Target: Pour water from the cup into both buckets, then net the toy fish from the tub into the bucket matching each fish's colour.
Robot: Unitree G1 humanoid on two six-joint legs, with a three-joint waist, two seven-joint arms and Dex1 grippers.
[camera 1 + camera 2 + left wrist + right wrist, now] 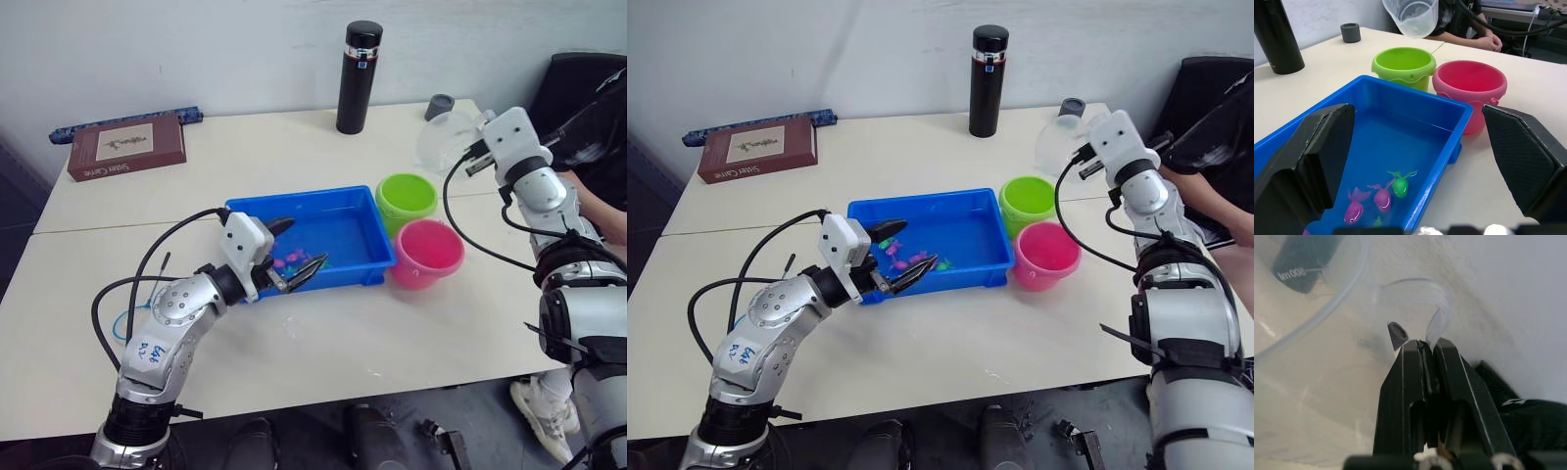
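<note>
Positions are given relative to the blue tub [338, 257]. Book [127, 146]: laid flat on the table [294, 343], well to the far left of the tub. Left gripper [294, 252]: held over the tub's near left part, fingers spread wide, nothing gripped. Toy fish [1382, 198]: pink and green, gathered in the tub's near left part, below the left gripper. Black flask [358, 77]: upright, well behind the tub. Green bucket [406, 200]: just beside the tub's far right corner; pink bucket [426, 252]: just beside its right side, touching the green one. Clear cup [446, 142]: raised above the table, beyond the green bucket, right of the tub; its handle is pinched between the closed fingers of the right gripper [1422, 348]. Grey cup [1350, 32]: behind the clear cup.
</note>
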